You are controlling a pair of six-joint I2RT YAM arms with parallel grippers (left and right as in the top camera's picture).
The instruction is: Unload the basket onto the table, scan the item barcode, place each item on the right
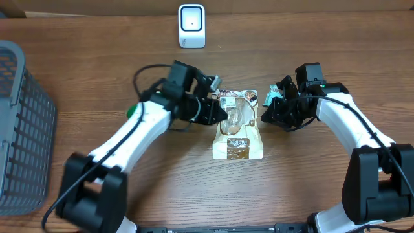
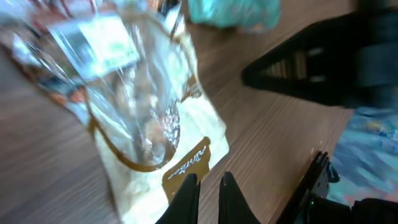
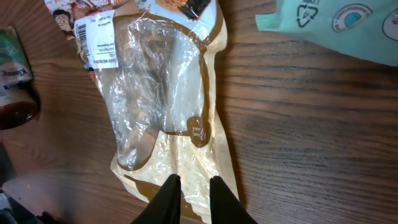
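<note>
The left pincer [image 1: 222, 116] is closed tight at the left edge of the bag [image 1: 238, 139]; I can't tell whether any film is caught in it. The right pincer [image 1: 264, 118] is nearly closed, just off the bag's right edge. The bag lies flat on the tabletop [image 1: 194, 188] between the two, its barcode label [image 3: 99, 43] at the far end. A teal packet [image 1: 272, 97] sits just beyond the right pincer. A white scanner [image 1: 191, 26] stands at the far edge, and a grey basket [image 1: 19, 129] is far left.

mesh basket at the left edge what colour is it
The plastic mesh basket is grey, best seen overhead.
</note>
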